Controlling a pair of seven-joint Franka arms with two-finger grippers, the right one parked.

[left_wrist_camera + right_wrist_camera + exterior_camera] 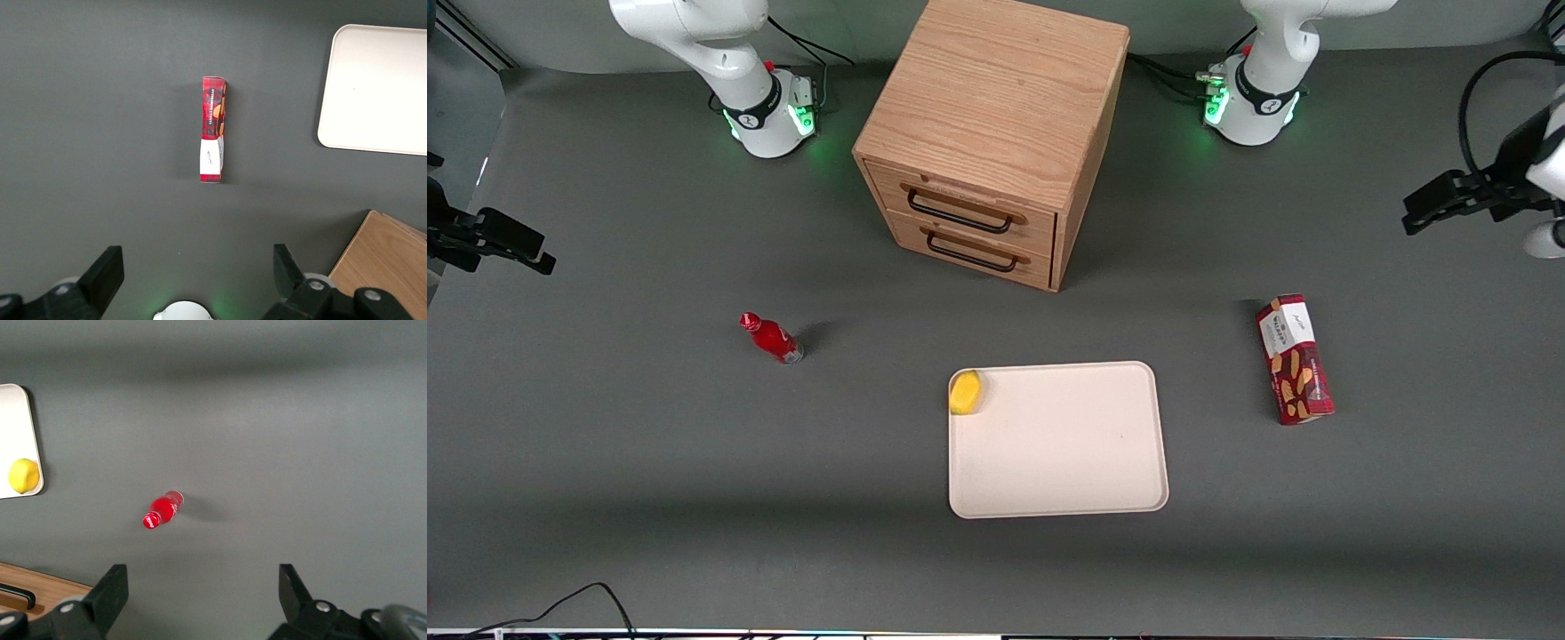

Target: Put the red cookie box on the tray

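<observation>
The red cookie box point(1295, 358) lies on its long narrow side on the grey table, beside the tray point(1067, 444) toward the working arm's end, apart from it. Its white label end points away from the front camera. The cream-white tray holds only a yellow lemon point(965, 392) in one corner. My gripper point(1427, 212) hangs high above the table at the working arm's end, farther from the front camera than the box. The left wrist view looks down on the box point(213, 129) and a corner of the tray point(377, 87). There the gripper point(197, 270) is open with nothing between its fingers.
A wooden two-drawer cabinet point(987, 133) stands farther from the front camera than the tray; its corner point(387, 260) shows in the left wrist view. A small red bottle point(772, 338) stands toward the parked arm's end.
</observation>
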